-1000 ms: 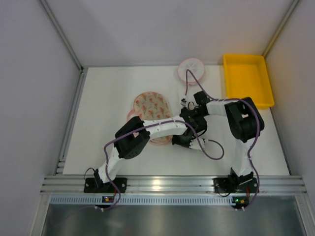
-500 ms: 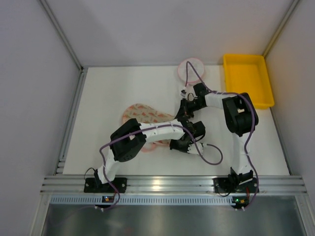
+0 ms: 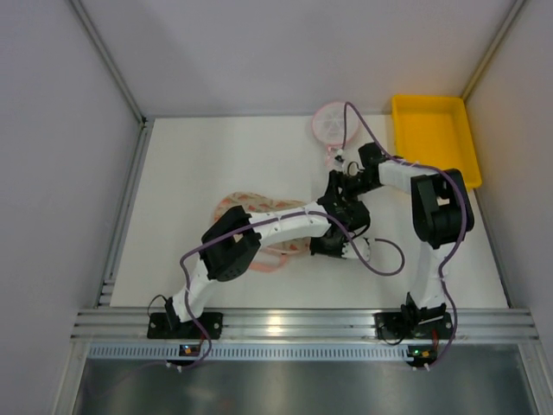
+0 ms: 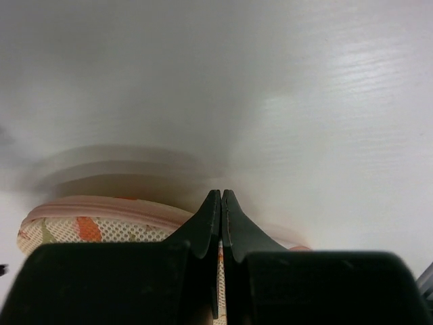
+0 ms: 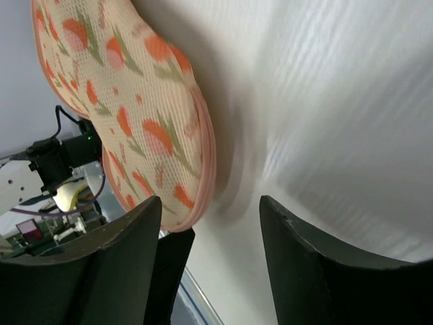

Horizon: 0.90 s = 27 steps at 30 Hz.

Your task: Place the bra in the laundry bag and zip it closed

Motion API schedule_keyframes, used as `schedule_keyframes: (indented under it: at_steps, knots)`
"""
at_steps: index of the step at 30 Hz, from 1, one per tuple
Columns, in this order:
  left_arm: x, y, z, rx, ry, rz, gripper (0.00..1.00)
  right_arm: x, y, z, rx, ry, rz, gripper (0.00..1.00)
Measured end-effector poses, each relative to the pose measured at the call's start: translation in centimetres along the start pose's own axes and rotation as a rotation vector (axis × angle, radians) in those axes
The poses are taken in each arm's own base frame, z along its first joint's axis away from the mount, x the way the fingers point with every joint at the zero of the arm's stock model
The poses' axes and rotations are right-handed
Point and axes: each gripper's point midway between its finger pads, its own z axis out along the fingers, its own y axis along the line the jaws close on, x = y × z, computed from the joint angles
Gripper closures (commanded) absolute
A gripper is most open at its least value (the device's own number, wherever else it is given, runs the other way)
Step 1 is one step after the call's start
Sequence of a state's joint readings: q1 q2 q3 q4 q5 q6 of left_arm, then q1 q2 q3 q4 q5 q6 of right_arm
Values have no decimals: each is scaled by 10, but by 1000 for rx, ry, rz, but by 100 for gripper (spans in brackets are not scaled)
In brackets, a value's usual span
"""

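Cream mesh with the red-orange print, that's the laundry bag (image 3: 255, 204), lying mid-table, partly under my left forearm. I can't spot the bra in any view. My guess is it's either tucked inside the pouch or hidden under the arms, so I'd call this the zipping stage, though none of the views lets me see how far the zip has run.

The left gripper (image 4: 221, 203) has its fingers pressed tight together right at the bag's pink trim. I can't tell if there's a pull tab or a bit of trim caught lower down. The right gripper (image 5: 211, 203) is spread wide with nothing in it, just beside the bag's rounded edge.

For the next move I'd want the right claw to pin the bag near the trim while the left drags along the zip line. The smaller white mesh disc (image 3: 333, 125) and the yellow tray (image 3: 432, 138) sit off at the far side.
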<state>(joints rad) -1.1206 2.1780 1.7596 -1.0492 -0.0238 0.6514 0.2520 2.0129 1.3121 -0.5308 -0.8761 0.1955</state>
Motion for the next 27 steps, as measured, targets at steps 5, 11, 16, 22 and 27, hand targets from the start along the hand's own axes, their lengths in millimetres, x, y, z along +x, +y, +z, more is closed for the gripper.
schedule_keyframes:
  at_steps: [5, 11, 16, 22, 27]
  knots:
    - [-7, 15, 0, -31, -20, -12, 100, 45, -5, 3, -33, 76, 82, 47]
    - [-13, 22, 2, -53, -29, -9, 100, 65, 14, 14, -103, 143, 100, 58]
    - [-13, 23, 2, -53, -29, -10, 100, 67, 20, 20, -130, 158, 114, 85]
    - [-13, 23, 2, -55, -31, -14, 100, 60, 17, 26, -134, 163, 150, 100]
    - [-7, 20, 5, -53, -23, -18, 100, 35, 16, 26, -132, 134, 136, 100]
